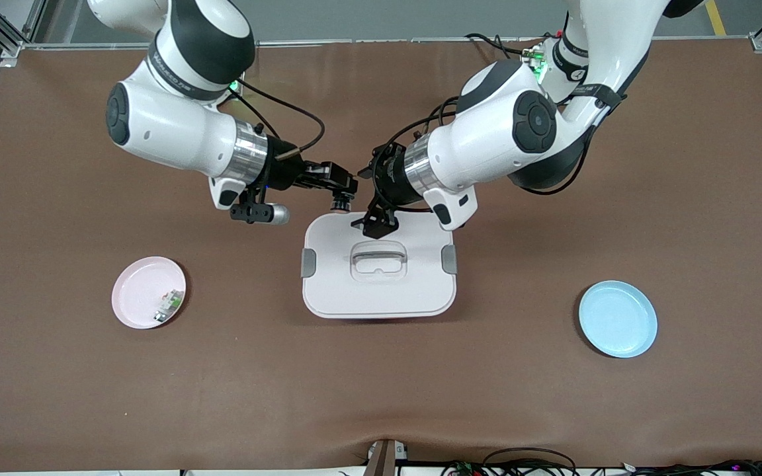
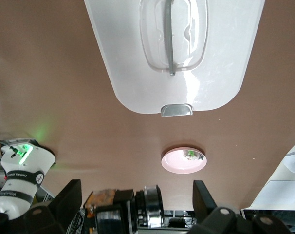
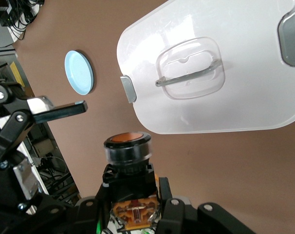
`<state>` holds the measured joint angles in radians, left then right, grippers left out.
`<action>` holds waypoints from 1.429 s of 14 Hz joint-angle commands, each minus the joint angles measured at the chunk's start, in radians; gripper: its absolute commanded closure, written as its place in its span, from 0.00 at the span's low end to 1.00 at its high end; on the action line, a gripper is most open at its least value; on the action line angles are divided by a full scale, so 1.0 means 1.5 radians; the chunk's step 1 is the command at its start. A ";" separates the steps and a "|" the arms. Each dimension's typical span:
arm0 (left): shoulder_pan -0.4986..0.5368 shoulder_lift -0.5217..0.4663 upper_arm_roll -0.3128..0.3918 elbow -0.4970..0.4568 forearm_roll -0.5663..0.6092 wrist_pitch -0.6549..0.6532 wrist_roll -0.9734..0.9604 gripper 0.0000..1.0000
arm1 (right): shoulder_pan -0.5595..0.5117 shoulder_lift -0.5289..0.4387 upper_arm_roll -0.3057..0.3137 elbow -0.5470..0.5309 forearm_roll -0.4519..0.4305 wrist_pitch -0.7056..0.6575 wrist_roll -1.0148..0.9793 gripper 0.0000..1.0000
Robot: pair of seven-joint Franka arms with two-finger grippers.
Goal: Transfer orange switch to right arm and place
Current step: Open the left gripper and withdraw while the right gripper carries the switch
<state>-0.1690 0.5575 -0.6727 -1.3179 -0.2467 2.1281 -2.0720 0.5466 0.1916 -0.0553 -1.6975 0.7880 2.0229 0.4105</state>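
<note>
The orange switch [image 1: 339, 200] is a stubby black part with an orange end. My right gripper [image 1: 342, 187] is shut on it and holds it in the air over the white box's edge farthest from the front camera. In the right wrist view the switch [image 3: 128, 146] stands between the right gripper [image 3: 130, 195] fingers, orange cap outward. My left gripper [image 1: 366, 198] is open, with its fingers spread wide on either side of the switch. In the left wrist view the switch [image 2: 150, 209] sits between the left gripper's [image 2: 137, 200] fingers [image 2: 69, 200] without touching them.
A white lidded box [image 1: 381, 291] with a clear handle sits mid-table below both grippers. A pink plate [image 1: 136, 291] holding a small white-and-green component [image 1: 168, 305] lies toward the right arm's end. A blue plate [image 1: 618, 318] lies toward the left arm's end.
</note>
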 commanded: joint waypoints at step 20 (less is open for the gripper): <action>0.171 -0.053 0.007 0.003 0.182 -0.107 0.412 0.00 | -0.325 -0.038 0.005 -0.091 -0.496 -0.082 -0.887 1.00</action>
<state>0.0904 0.4979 -0.6596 -1.3005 -0.0724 1.9945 -1.4706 0.0975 0.1277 -0.0670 -1.8083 0.0633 1.8613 -0.8400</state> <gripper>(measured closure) 0.000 0.586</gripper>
